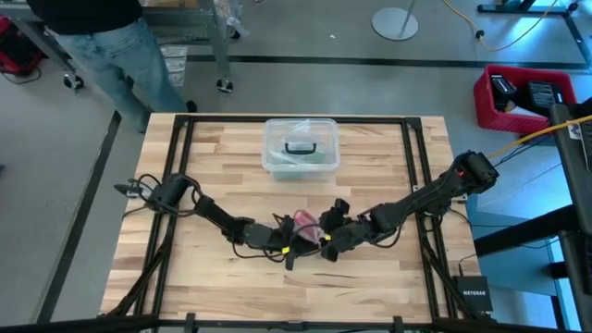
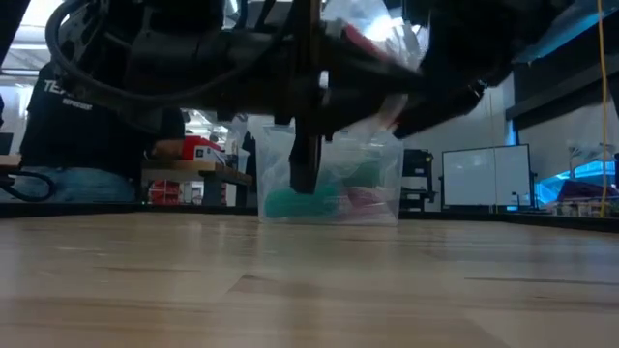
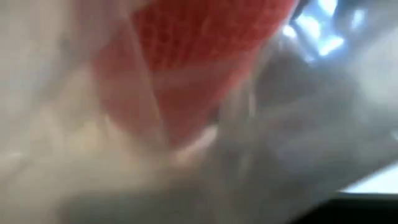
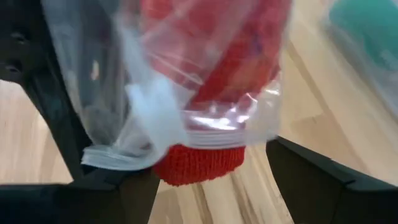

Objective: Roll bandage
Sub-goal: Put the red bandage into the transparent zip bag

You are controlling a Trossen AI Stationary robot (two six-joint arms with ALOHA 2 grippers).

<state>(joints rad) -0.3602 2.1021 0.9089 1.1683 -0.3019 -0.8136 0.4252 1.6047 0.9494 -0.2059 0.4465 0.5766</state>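
A red rolled bandage [image 4: 211, 68] sits inside a small clear plastic bag [image 4: 143, 118]. Its one end [image 4: 199, 167] sticks out of the bag's open mouth. Bag and bandage are in the air over the table's middle [image 1: 303, 222], between my two grippers, and show high up in the low view [image 2: 387, 39]. My right gripper [image 4: 217, 186] is open, with one finger on either side of the bandage's free end. My left gripper [image 1: 289, 239] is at the bag from the table's left. The bag and bandage [image 3: 199, 50] fill its wrist view and hide its fingers. My left gripper holds the clear plastic bag, which is lifted clear of the table. The bag itself fills the left wrist view and hides the place of contact. In the right wrist view a dark finger [image 4: 40, 87] shows at the bag's side. My right gripper: whether a finger touches the bag's lip [image 4: 115, 158], I cannot tell.
A clear plastic box with a black handle [image 1: 301, 146] stands at the table's far middle, with teal and red things inside it [image 2: 329, 198]. A person [image 1: 111, 46] stands beyond the table's far left corner. Bare wood lies near the front edge.
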